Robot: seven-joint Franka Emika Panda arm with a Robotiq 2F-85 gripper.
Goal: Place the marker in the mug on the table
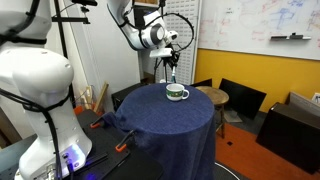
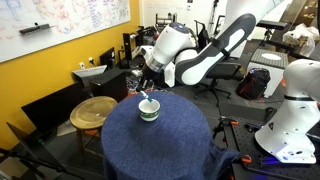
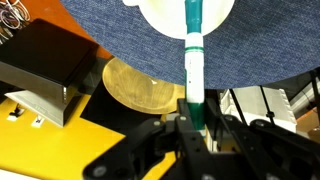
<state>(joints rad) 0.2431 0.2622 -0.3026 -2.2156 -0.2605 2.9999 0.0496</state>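
Note:
The mug (image 1: 177, 93) is white with a green lower part and stands on the navy-draped round table (image 1: 170, 125), near its far edge; it also shows in the other exterior view (image 2: 149, 109). My gripper (image 1: 171, 66) hangs just above the mug in both exterior views (image 2: 148, 88). In the wrist view the gripper (image 3: 194, 118) is shut on the marker (image 3: 193, 60), a white stick with green ends. The marker's tip is still above the mug's white opening (image 3: 160, 14) at the top of the frame.
A small round wooden stool (image 2: 93, 110) stands beside the table, also in the wrist view (image 3: 140, 85). Black chairs (image 1: 240, 98) and a dark box (image 3: 45, 60) lie beyond. A white robot base (image 1: 40, 90) stands near the table.

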